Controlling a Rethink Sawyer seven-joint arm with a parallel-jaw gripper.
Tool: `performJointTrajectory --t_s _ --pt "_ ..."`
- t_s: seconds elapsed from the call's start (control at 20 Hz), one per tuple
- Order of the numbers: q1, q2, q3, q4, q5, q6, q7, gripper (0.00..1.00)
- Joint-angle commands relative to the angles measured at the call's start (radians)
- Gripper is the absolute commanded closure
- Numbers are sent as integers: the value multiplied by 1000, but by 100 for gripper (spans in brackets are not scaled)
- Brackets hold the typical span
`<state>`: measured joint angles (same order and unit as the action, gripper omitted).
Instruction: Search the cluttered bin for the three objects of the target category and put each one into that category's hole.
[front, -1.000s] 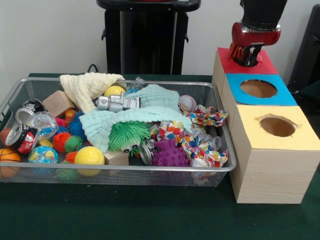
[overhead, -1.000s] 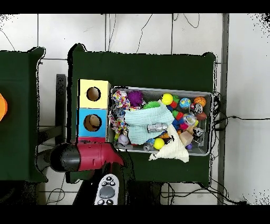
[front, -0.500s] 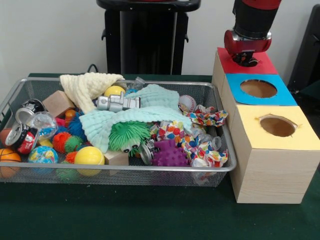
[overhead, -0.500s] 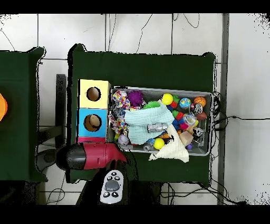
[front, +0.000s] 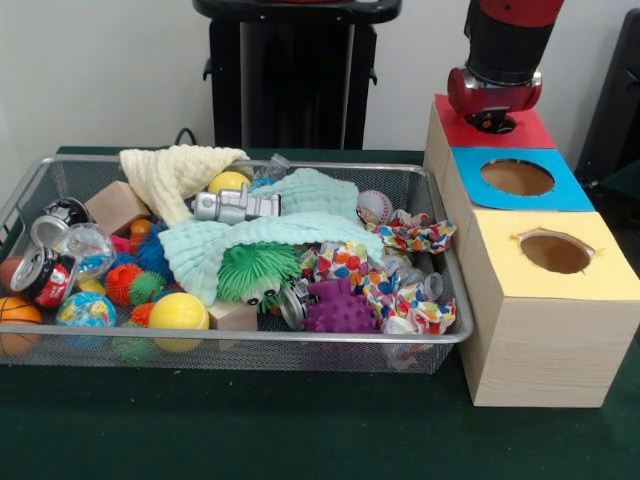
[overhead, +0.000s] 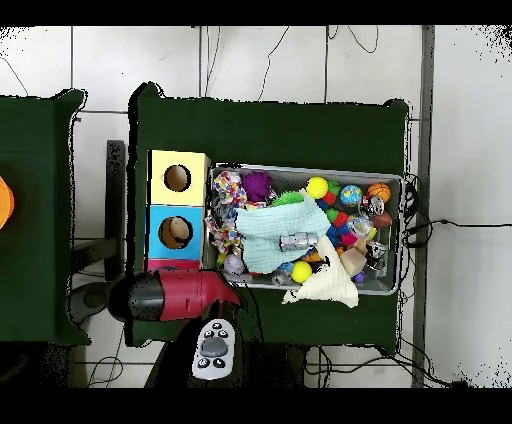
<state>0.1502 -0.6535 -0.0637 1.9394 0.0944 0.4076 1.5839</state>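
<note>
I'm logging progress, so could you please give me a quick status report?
Gripper over the red box; open or shut, can't tell. Basket full of toys and cloths. Blue box hole and yellow box hole clear.

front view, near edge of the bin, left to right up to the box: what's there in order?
Basketball → globe ball → yellow ball → wooden block → purple spiky ball → patterned cloth → bin corner → yellow-topped box section.
</note>
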Motion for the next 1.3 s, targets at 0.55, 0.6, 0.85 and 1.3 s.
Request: performJointTrajectory --t_s 0.55,0.6,0.85,1.3 --pt "17 -2 -26 35 48 -54 258 100" --pt "10 0 -20 40 48 -63 255 100" --pt "4 -5 -16 64 57 -81 265 100" --pt "17 -3 -31 65 76 -83 263 0"
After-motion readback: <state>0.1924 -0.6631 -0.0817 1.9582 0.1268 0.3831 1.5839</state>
